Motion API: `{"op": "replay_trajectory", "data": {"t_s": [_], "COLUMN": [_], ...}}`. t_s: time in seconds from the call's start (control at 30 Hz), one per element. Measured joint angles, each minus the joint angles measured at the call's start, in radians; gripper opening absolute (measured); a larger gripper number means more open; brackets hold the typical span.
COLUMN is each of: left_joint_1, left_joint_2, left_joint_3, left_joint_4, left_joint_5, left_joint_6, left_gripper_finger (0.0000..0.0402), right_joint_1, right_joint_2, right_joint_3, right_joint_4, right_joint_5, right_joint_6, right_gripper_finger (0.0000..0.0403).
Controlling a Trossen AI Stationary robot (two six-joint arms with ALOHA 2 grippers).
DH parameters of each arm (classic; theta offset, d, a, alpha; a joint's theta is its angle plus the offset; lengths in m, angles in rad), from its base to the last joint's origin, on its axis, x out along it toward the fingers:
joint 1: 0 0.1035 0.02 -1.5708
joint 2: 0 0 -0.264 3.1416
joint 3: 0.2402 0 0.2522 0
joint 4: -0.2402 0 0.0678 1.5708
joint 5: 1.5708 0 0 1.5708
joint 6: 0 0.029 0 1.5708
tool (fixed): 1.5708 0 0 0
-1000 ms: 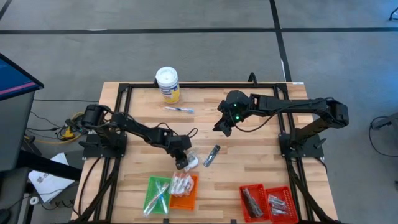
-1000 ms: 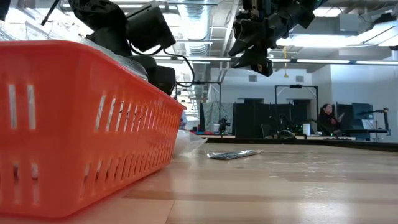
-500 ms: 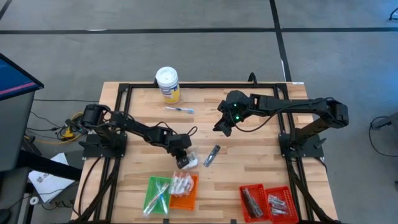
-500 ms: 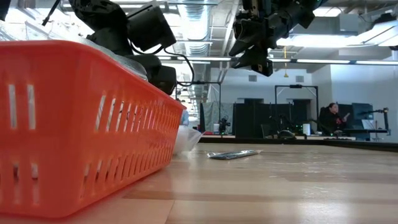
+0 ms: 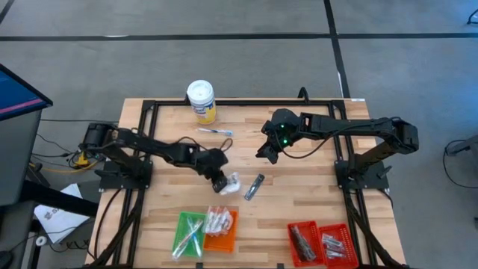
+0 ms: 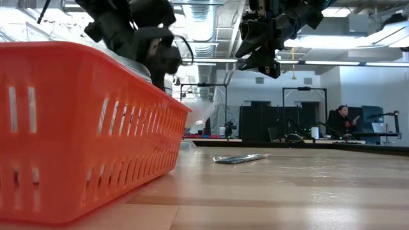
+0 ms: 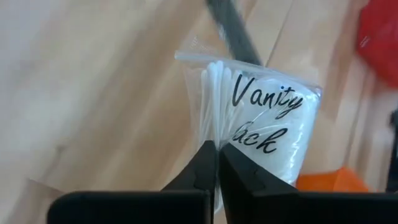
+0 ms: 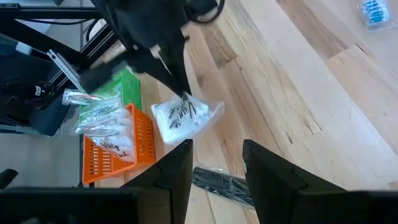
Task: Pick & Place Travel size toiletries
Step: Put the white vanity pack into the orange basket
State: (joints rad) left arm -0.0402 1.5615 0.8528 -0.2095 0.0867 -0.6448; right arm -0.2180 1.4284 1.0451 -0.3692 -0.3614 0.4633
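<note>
My left gripper (image 5: 220, 184) is shut on a white crinkly packet (image 7: 267, 134) printed "Vanity Pack". It hangs above the table's middle, just beyond the orange tray (image 5: 221, 230). A slim dark grey tube (image 5: 255, 187) lies flat on the wood to the packet's right. A thin blue-tinted stick (image 5: 215, 131) lies flat near the far edge. My right gripper (image 8: 214, 165) hangs open and holds nothing, above the table right of centre and over the tube. More white packets lie in the orange tray. My left gripper pinches the packet's clear wrapper at one side edge (image 7: 210, 127) between its two fingertips (image 8: 181, 93). The fingers slant down from the table's left. The packet (image 6: 199, 112) hangs below them, lifted clear of the table.
A white-lidded tub with a yellow label (image 5: 201, 101) stands at the far edge. A green tray (image 5: 188, 234) sits left of the orange one at the near edge. Two red trays (image 5: 320, 243) sit at the near right. A black frame (image 5: 142, 149) rims the table.
My left gripper has risen and drawn a little toward the table's far edge. The white packet, which lay on the wood beside the orange tray, has come up with it and now hangs clear.
</note>
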Motion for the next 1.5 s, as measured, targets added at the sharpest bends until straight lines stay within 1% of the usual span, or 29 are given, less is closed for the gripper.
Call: {"op": "replay_trajectory", "data": {"t_s": [0.13, 0.23, 0.33, 0.47, 0.7, 0.77, 0.87, 1.03, 1.37, 1.5], "left_joint_1": [0.025, 0.041, 0.054, 0.064, 0.066, 0.066, 0.066, 0.068, 0.084, 0.101], "left_joint_2": [-0.067, -0.110, -0.143, -0.181, -0.211, -0.213, -0.213, -0.213, -0.213, -0.213], "left_joint_3": [0.001, 0.001, 0.002, 0.002, 0.002, 0.002, 0.002, 0.002, 0.002, 0.002], "left_joint_4": [0.001, 0.003, 0.000, 0.004, 0.020, 0.035, 0.078, 0.158, 0.212, 0.261], "left_joint_5": [-0.041, -0.074, -0.106, -0.144, -0.196, -0.205, -0.218, -0.232, -0.229, -0.218], "left_joint_6": [0.000, -0.001, -0.006, -0.012, -0.012, -0.012, -0.011, -0.009, -0.006, 0.009], "left_gripper_finger": [0.0001, 0.0001, 0.0001, 0.0000, 0.0000, 0.0000, 0.0000, 0.0000, 0.0000, 0.0000], "right_joint_1": [-0.001, -0.009, -0.031, -0.062, -0.102, -0.106, -0.106, -0.106, -0.105, -0.105], "right_joint_2": [0.000, 0.000, 0.000, 0.000, 0.000, 0.000, 0.000, 0.000, 0.000, 0.000], "right_joint_3": [0.000, 0.000, 0.000, 0.000, 0.000, 0.000, 0.000, 0.000, 0.000, 0.000], "right_joint_4": [0.000, -0.002, -0.002, 0.025, 0.123, 0.148, 0.147, 0.158, 0.191, 0.194], "right_joint_5": [-0.001, -0.015, -0.086, -0.200, -0.318, -0.322, -0.305, -0.260, -0.255, -0.255], "right_joint_6": [0.014, 0.056, 0.114, 0.214, 0.368, 0.399, 0.410, 0.410, 0.428, 0.428], "right_gripper_finger": [0.0134, 0.0140, 0.0153, 0.0182, 0.0247, 0.0258, 0.0264, 0.0265, 0.0265, 0.0265]}}
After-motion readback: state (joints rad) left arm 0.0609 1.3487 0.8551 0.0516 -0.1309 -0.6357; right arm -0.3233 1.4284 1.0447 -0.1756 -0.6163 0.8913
